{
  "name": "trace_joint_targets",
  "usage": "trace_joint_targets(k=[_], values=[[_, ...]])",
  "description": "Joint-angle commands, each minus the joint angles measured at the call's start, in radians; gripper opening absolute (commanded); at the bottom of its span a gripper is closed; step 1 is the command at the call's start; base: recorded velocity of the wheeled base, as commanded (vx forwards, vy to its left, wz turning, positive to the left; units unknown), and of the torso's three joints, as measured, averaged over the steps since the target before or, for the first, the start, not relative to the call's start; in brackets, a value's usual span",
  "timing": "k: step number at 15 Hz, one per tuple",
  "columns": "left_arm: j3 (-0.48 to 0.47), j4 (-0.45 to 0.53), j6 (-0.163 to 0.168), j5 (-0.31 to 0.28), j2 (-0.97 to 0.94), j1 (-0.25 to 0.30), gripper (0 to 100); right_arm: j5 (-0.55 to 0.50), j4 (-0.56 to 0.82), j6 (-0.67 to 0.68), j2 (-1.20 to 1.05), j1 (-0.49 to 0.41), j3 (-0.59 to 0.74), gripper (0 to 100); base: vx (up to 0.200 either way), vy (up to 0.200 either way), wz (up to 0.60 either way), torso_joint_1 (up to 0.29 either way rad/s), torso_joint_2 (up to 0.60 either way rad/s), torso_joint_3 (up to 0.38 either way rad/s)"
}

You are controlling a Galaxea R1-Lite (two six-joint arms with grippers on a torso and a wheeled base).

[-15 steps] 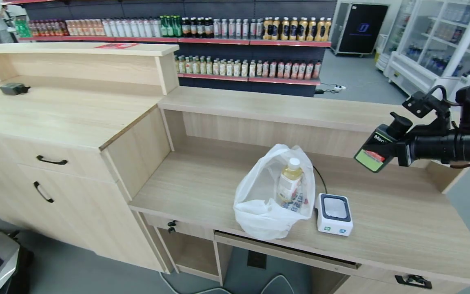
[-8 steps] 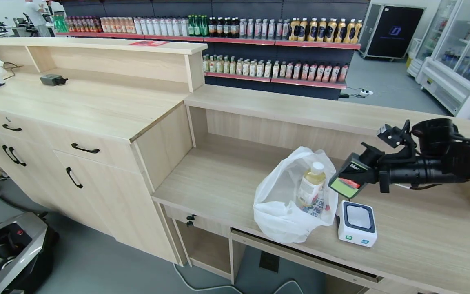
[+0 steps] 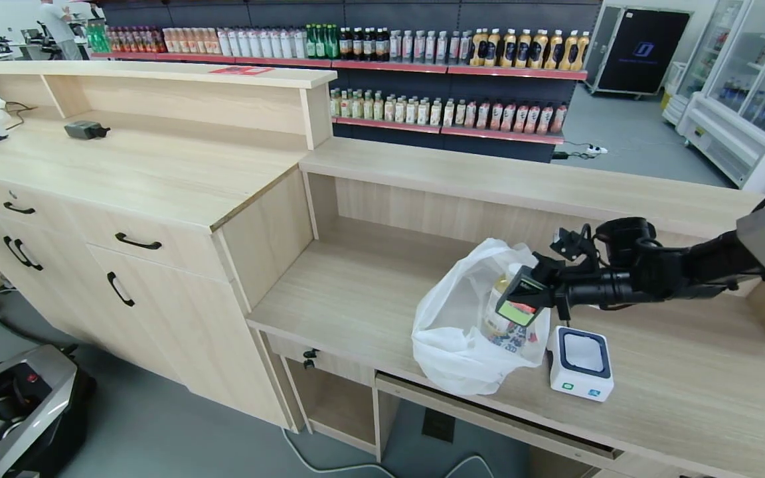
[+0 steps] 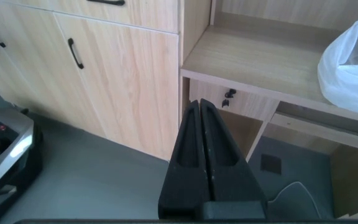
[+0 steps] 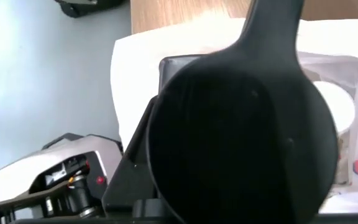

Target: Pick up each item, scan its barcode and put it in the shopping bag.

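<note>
A white plastic shopping bag (image 3: 452, 352) stands on the low counter (image 3: 688, 392) with a yellow drink bottle (image 3: 497, 320) inside. My right gripper (image 3: 542, 289) is shut on a black box with a green and red label (image 3: 519, 300), held just over the bag's open mouth, in front of the bottle. The white barcode scanner (image 3: 580, 363) sits right of the bag. In the right wrist view the box (image 5: 241, 137) is dark and close, with the bag (image 5: 135, 62) and the bottle's cap (image 5: 339, 107) behind it. My left gripper (image 4: 201, 106) is shut and holds nothing, high in front of the counter, away from the bag (image 4: 353, 68).
A higher counter (image 3: 123, 172) with drawers rises on the left, carrying a small grey device (image 3: 85, 129). A raised ledge (image 3: 522, 182) runs behind the low counter. Drink shelves (image 3: 422, 66) and glass-door fridges (image 3: 741, 79) stand beyond. A cable (image 3: 316, 458) lies on the floor below.
The head camera shifted early on. My right arm has carried the box left and down, from beside the scanner to the bag's mouth.
</note>
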Motion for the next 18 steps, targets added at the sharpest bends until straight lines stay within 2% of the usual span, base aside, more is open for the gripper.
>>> trace_joint_targets(k=[1,4,11,13,18], values=[[0.000,0.000,0.000,0.001,0.000,0.000,0,-0.026,-0.001,-0.043,0.079,0.019,-0.020,0,0.000,0.000,0.00,0.000,0.00,0.000],[0.000,0.000,0.000,0.001,0.000,0.000,0,-0.033,-0.001,-0.092,0.116,0.038,-0.027,0,0.000,0.000,0.00,0.000,0.00,0.000],[0.000,0.000,0.000,0.001,0.000,0.000,0,-0.049,-0.042,-0.092,0.211,0.088,-0.122,0,0.000,0.000,0.00,0.000,0.00,0.000],[0.000,0.000,0.000,0.001,0.000,0.000,0,-0.098,-0.076,-0.093,0.234,0.099,-0.139,0,0.000,0.000,0.00,0.000,0.00,0.000],[0.000,0.000,0.000,0.001,0.000,0.000,0,-0.132,-0.074,-0.104,0.273,0.094,-0.153,0,0.000,0.000,0.00,0.000,0.00,0.000]])
